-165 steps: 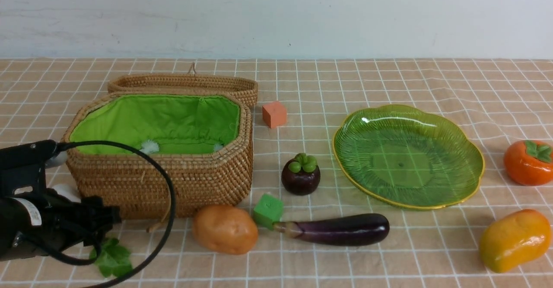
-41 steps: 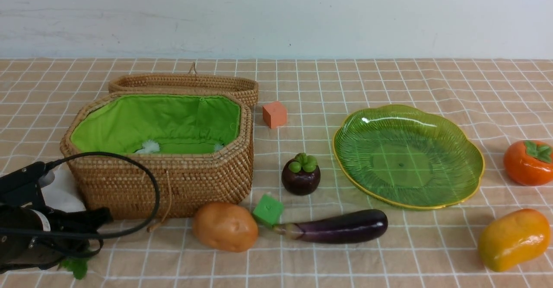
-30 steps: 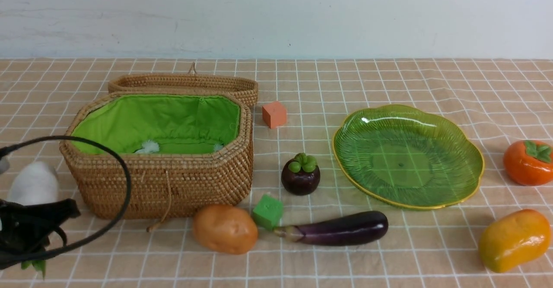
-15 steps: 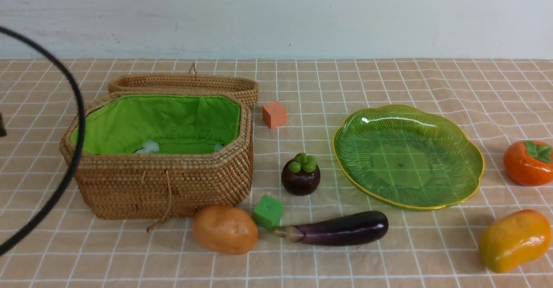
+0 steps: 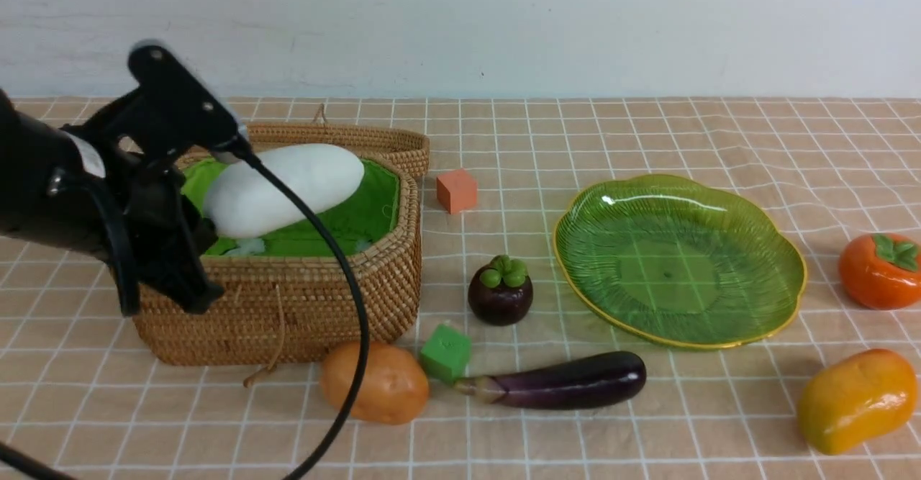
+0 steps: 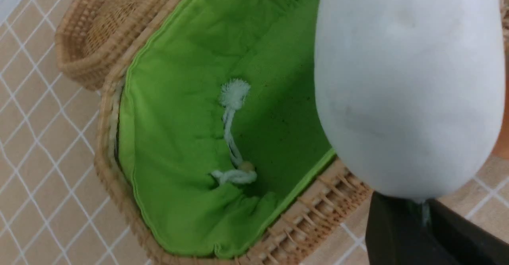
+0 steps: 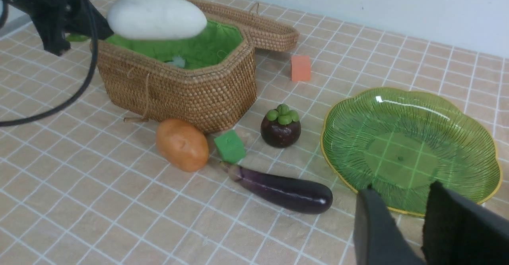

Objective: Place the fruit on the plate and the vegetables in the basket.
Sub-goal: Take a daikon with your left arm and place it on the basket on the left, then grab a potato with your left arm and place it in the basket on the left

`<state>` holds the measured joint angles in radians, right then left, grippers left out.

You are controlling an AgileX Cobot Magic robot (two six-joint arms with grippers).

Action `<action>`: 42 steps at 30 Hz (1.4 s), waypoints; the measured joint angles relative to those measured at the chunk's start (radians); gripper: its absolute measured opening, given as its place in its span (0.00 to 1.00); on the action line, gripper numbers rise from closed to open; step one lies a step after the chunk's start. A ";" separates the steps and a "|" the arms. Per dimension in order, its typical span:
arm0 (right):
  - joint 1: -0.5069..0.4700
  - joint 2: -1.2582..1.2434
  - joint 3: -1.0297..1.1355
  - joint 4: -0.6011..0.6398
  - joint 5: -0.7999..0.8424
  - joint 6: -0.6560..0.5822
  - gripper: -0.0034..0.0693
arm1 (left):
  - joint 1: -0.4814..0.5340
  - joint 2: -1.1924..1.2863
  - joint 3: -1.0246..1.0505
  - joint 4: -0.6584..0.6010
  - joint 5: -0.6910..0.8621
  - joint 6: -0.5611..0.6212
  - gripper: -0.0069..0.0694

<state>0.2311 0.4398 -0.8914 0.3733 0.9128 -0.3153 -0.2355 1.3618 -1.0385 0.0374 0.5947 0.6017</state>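
Left of centre in the front view, the left gripper (image 5: 193, 222) is clamped on the leafy end of the smooth white radish (image 5: 284, 188). The radish hangs almost level in the air over the open mouth of the octagonal woven wicker basket (image 5: 288, 314), above its bright green fabric lining (image 6: 179, 118) and clear of the rim. A white tasselled drawstring (image 6: 234, 94) lies on the lining below. The attached wicker lid (image 5: 345, 138) lies open behind the basket. A black cable (image 5: 344, 268) from the left arm loops down across the basket's front wall and over the left part of the brown-orange oval potato (image 5: 392, 390), which lies just in front of the basket's right corner. Just beside the potato sits a small green cube (image 5: 446, 352), and the stem of the long glossy dark purple eggplant (image 5: 568, 381) lies close against it. The dark purple round mangosteen (image 5: 501, 293) stands between the basket and the translucent green ribbed plate (image 5: 676, 264) at centre right. A small orange cube (image 5: 457, 191) rests farther back, right of the lid. The glossy orange persimmon (image 5: 879, 271) sits at the right edge and the yellow-orange mango (image 5: 856, 401) at lower right, both on the checked tablecloth (image 5: 647, 437) and off the plate. In its wrist view the right gripper (image 7: 401, 191) hangs over the plate's near rim, its jaws a narrow way apart with nothing between them.
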 joint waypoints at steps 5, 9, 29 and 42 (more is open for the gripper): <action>0.000 0.000 0.000 0.006 -0.003 0.000 0.33 | 0.000 0.059 -0.001 0.022 -0.048 0.046 0.10; 0.000 0.000 0.000 0.025 -0.003 0.000 0.33 | 0.000 0.064 -0.002 0.051 -0.105 0.050 0.24; 0.000 0.000 -0.167 0.026 0.189 0.002 0.34 | -0.146 -0.090 -0.004 -0.177 0.117 -0.120 0.50; 0.000 0.000 -0.174 0.026 0.243 0.002 0.34 | -0.487 0.147 -0.005 -0.013 0.149 0.255 0.59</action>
<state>0.2311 0.4394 -1.0653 0.3989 1.1554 -0.3130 -0.7226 1.5087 -1.0435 0.0244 0.7439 0.8570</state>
